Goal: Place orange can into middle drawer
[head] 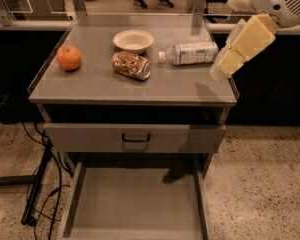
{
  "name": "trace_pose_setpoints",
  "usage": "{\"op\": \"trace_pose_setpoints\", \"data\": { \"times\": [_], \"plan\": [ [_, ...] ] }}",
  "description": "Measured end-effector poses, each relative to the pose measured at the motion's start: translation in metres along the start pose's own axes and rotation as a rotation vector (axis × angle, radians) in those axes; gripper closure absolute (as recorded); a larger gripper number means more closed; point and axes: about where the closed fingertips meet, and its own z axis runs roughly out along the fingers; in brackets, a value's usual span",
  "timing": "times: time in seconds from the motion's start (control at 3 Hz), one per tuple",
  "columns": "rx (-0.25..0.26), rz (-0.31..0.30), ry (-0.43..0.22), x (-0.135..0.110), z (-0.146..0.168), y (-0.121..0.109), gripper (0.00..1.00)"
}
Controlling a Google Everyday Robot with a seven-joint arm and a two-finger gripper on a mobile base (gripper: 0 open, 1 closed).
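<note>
The orange can point(131, 65) lies on its side on the grey cabinet top point(105, 86), in front of a white bowl, with its silver end facing right. The middle drawer point(135, 199) is pulled out low at the front, and its flat floor is bare. My gripper point(225, 64), cream-coloured, hangs over the right edge of the cabinet top. It is to the right of the can, just past the bottle, and holds nothing that I can see.
A round orange fruit point(69, 57) sits at the left of the top. A white bowl point(133, 40) stands behind the can. A clear plastic bottle point(189, 53) lies to the can's right. A shut drawer face with a black loop handle point(136, 138) sits above the open drawer. Cables point(37, 194) lie on the floor at the left.
</note>
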Motion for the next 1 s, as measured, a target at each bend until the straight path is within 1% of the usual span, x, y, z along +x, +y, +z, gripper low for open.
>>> {"op": "trace_pose_setpoints", "data": {
  "times": [0.33,0.67,1.0],
  "plan": [
    [0.0,0.0,0.0,0.0,0.0,0.0,0.0],
    [0.008,-0.022,0.002,-0.009,0.017,-0.005,0.0],
    [0.02,-0.034,-0.011,-0.026,0.054,-0.021,0.0]
  ]
}}
